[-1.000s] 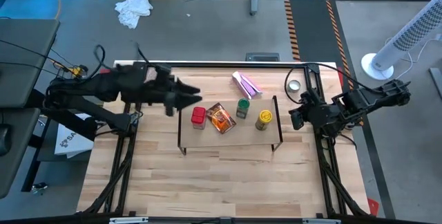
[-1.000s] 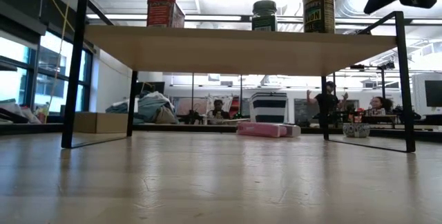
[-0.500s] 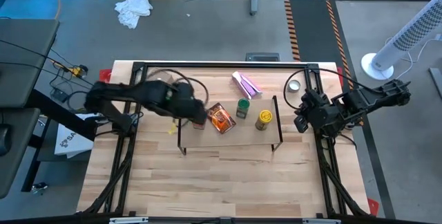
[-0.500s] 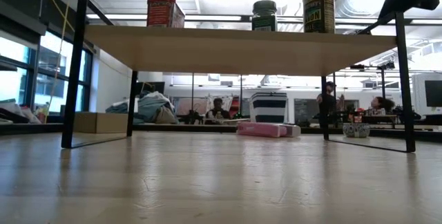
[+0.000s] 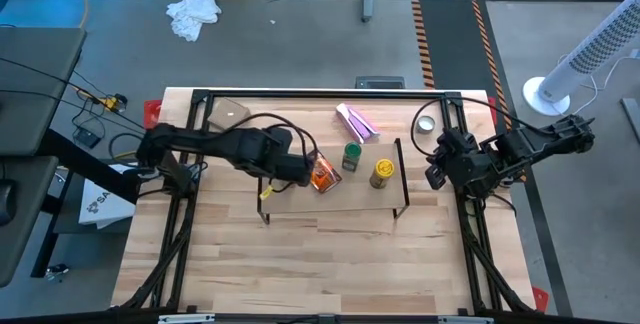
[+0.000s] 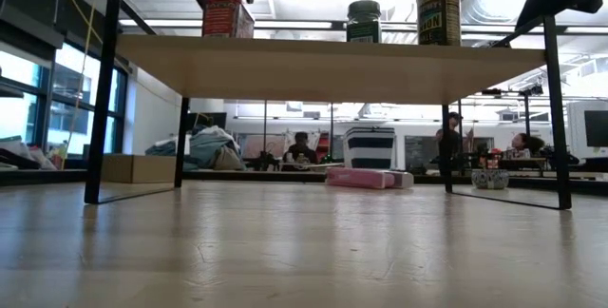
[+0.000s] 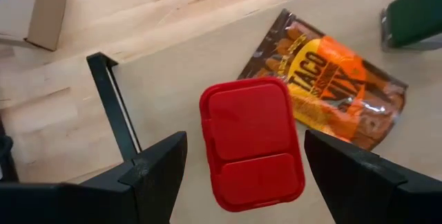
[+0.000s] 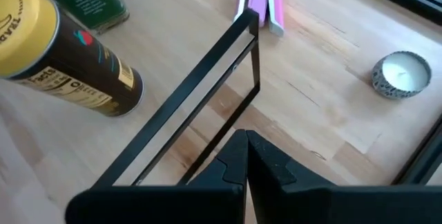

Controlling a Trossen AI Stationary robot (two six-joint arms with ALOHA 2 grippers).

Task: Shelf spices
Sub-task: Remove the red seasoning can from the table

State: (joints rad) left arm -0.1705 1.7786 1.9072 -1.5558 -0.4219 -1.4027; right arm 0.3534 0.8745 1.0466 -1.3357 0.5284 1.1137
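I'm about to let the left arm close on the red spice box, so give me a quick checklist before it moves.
1. Left gripper open: ok.
2. Red container sits between the fingers, seen from the left wrist: ok.
3. Red container upright on the shelf: ok.
4. Orange packet clear of the container: cannot tell; they look touching or overlapping.
5. Green-lidded jar and yellow jar outside the gripper's span: ok.
6. Right gripper shut, parked beyond the shelf's end: ok.

Both arms are matte black jointed assemblies with black cables looped along the links, each ending in a left gripper (image 7: 245, 165) or right gripper (image 8: 246, 156) of two angular dark fingers.
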